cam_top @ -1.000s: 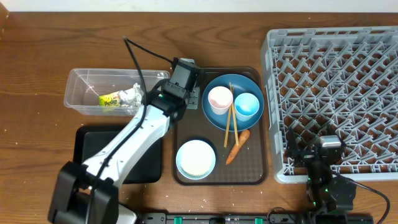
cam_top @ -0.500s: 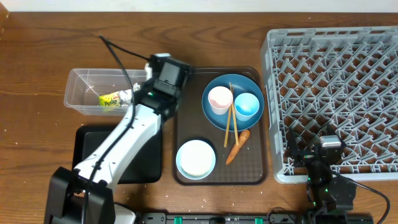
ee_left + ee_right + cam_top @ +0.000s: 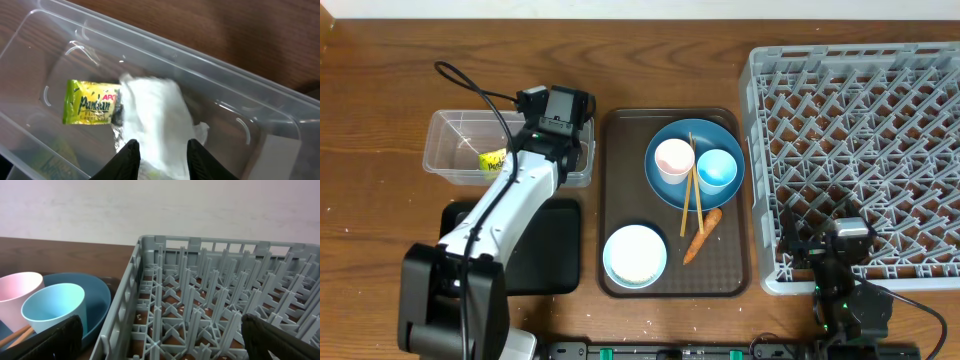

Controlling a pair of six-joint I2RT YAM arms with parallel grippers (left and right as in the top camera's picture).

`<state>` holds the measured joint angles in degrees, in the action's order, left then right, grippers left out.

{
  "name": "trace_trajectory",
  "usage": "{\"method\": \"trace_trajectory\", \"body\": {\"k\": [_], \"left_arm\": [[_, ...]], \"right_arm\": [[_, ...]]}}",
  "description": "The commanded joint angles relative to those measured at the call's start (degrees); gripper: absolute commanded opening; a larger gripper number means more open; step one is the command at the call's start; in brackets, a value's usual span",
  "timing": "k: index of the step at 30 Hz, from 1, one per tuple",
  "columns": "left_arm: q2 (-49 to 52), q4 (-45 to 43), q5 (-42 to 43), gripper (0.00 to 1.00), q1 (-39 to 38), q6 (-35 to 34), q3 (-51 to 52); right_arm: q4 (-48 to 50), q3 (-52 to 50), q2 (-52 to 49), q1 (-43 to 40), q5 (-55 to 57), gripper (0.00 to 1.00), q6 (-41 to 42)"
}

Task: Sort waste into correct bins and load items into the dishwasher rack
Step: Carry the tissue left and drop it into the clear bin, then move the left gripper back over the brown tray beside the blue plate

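Observation:
My left gripper [image 3: 563,140] hangs over the right half of the clear tub [image 3: 455,150], jaws parted. In the left wrist view a blurred white tissue [image 3: 157,120] lies just beyond the open gripper [image 3: 162,150], beside the yellow-green wrapper [image 3: 91,102] on the tub [image 3: 240,100] floor. The brown tray [image 3: 620,200] carries the dark-blue plate [image 3: 720,135] with a pink cup [image 3: 673,160], a blue cup [image 3: 717,170] and chopsticks [image 3: 692,195], plus a carrot [image 3: 701,235] and the light-blue bowl [image 3: 635,255]. My right gripper [image 3: 840,250] rests wide open at the grey rack's [image 3: 860,150] near-left corner, holding nothing.
The black tray [image 3: 555,250] lies in front of the tub, partly under my left arm. The rack wall [image 3: 125,305] stands directly ahead of the right gripper [image 3: 160,340], with the blue cup [image 3: 52,307] to its left.
My left arm swung left from the brown tray's edge to above the tub. Its jaws went from shut to parted and the tissue has come free.

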<state>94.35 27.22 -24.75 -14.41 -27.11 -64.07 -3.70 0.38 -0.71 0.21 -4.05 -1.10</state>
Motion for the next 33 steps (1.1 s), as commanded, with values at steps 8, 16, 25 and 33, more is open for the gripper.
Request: {"method": "trace_trajectory", "body": {"k": [8,16,25,33], "left_arm": [[-7.6,2.8,2.7,0.33,-5.8,-0.2,0.1],[-11.3,3.1,6.3,0.34,-14.9,-0.3,0.1],[-5.1,0.1,12.9,0.34,-16.2,-3.4,0.1],[1.0,-3.6,19.7,0.34,-16.2,-3.4,0.1]], "right_arm": [[-0.2,-0.1,0.2,-0.3,0.2,0.99,-0.2],[-0.2,-0.1,0.2,-0.3,0.2,0.99,-0.2],[-0.2,-0.1,0.2,-0.3,0.2,0.99,-0.2],[-0.2,-0.1,0.2,-0.3,0.2,0.99,-0.2]]}}
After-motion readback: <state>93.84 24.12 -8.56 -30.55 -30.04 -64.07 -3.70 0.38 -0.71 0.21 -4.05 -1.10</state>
